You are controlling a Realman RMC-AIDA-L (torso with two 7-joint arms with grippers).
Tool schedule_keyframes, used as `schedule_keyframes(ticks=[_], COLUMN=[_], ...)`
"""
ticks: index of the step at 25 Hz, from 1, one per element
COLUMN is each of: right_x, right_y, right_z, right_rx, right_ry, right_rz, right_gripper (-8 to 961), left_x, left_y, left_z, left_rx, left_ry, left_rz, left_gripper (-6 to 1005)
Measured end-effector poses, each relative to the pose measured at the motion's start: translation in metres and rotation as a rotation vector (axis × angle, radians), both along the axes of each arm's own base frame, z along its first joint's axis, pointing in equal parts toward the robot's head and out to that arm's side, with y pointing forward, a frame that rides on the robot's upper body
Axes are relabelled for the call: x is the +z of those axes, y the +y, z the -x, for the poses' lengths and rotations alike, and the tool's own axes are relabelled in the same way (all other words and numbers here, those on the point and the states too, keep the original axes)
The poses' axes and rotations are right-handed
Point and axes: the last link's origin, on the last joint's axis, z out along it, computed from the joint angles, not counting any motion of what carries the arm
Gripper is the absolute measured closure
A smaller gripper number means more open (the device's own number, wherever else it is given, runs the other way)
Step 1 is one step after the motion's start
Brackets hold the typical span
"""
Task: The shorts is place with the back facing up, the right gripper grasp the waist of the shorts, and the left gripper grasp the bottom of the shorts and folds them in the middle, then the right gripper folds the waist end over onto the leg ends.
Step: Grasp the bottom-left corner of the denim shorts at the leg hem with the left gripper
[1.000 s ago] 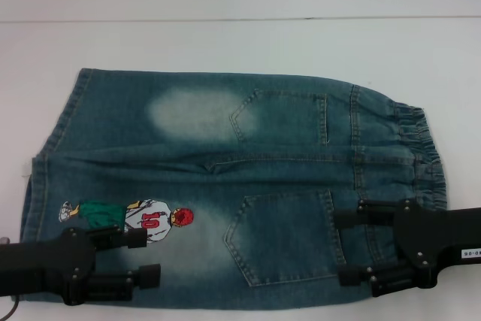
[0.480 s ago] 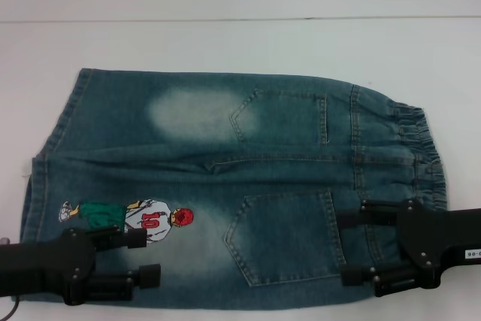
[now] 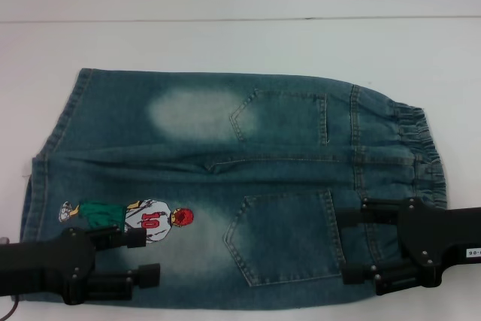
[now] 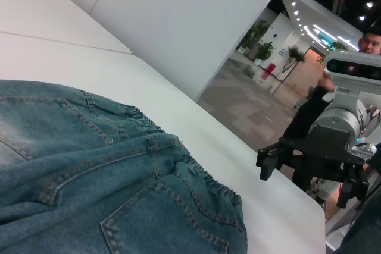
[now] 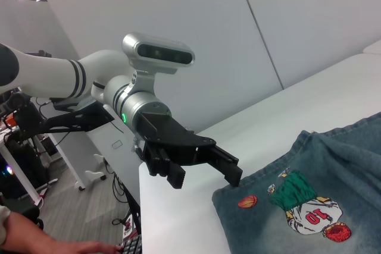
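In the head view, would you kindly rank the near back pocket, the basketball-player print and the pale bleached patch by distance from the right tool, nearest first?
Measured from the right tool, open over the waist end of the shorts:
1. Near back pocket, right beside it.
2. Basketball-player print, on the near leg, toward the left tool.
3. Pale bleached patch, on the far leg. It and the print are nearly too close to call.

The shorts [image 3: 225,186] lie flat on the white table [image 3: 240,43], number 10 print up. The left gripper [image 3: 146,257] and right gripper [image 3: 353,246] hover open over the near edge.
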Motion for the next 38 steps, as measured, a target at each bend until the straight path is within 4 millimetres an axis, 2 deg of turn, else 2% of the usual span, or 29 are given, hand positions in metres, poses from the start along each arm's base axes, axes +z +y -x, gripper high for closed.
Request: schedule_keyframes(ticks=[38], right_x=[0.0006], right_y=[0.0021], right_z=[0.0011], right_rx=[0.001], right_ry=[-0.002], right_rz=[-0.004], right_gripper=[2], left_x=[0.0], left_y=[0.0006], left_z=[-0.0001], left_rx=[0.009], left_ry=[-0.001], left_rz=[0.004], left_gripper=[126])
